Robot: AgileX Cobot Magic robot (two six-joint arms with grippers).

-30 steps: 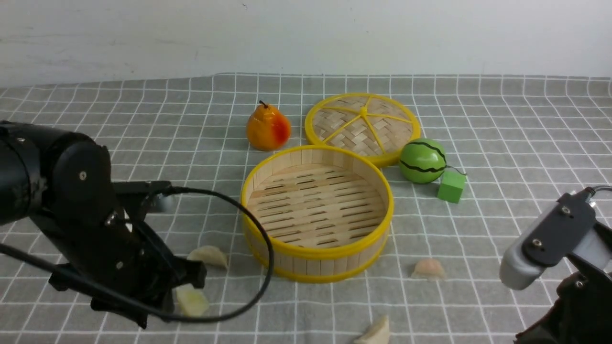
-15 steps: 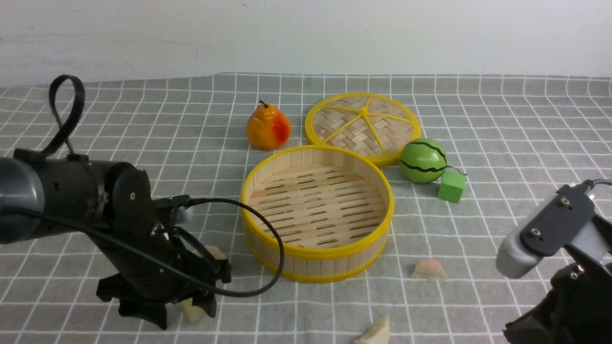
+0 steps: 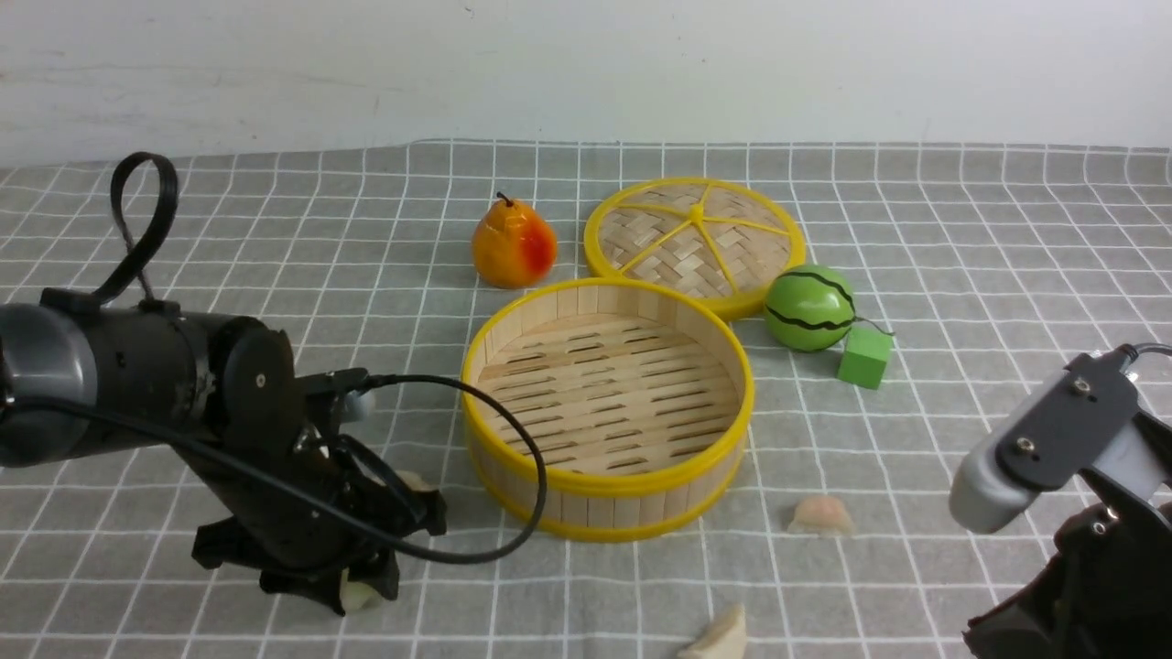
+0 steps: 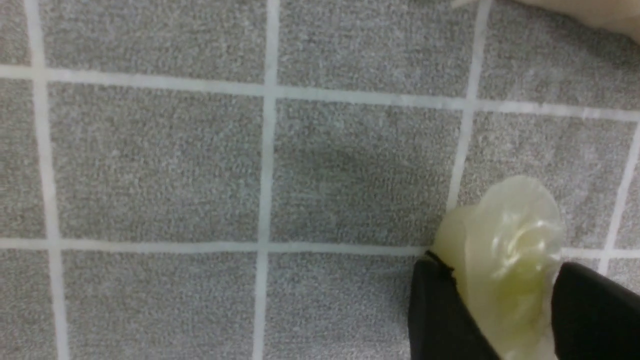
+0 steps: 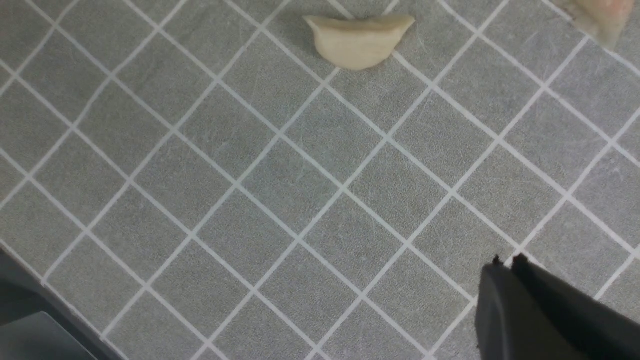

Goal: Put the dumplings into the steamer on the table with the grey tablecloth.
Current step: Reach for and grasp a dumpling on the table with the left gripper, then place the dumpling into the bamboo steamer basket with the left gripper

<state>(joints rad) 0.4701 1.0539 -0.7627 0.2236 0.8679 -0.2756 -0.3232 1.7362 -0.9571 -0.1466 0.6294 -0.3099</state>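
Observation:
My left gripper [image 3: 362, 586] is down on the grey tablecloth [image 3: 961, 229] left of the steamer [image 3: 604, 508], shut on a pale dumpling [image 3: 360, 597]. The left wrist view shows that dumpling [image 4: 505, 240] pinched between both black fingers [image 4: 440, 310]. A second dumpling [image 3: 414, 480] peeks out behind the left arm. A pinkish dumpling [image 3: 821, 515] lies right of the steamer, and a cream one [image 3: 719, 636] lies at the near edge. The steamer is empty. My right gripper [image 5: 507, 260] hovers shut above the cloth, apart from the cream dumpling [image 5: 357, 40].
Behind the steamer lie its woven lid [image 3: 694, 238], an orange pear [image 3: 513, 245], a green watermelon toy [image 3: 810, 308] and a green cube [image 3: 863, 357]. The left arm's black cable [image 3: 526, 467] loops in front of the steamer's left wall. The right arm [image 3: 1053, 458] fills the near right corner.
My left arm has swung forward and lowered onto the near-left dumpling, and its fingers have opened wide and then closed on it. The right arm has barely moved.

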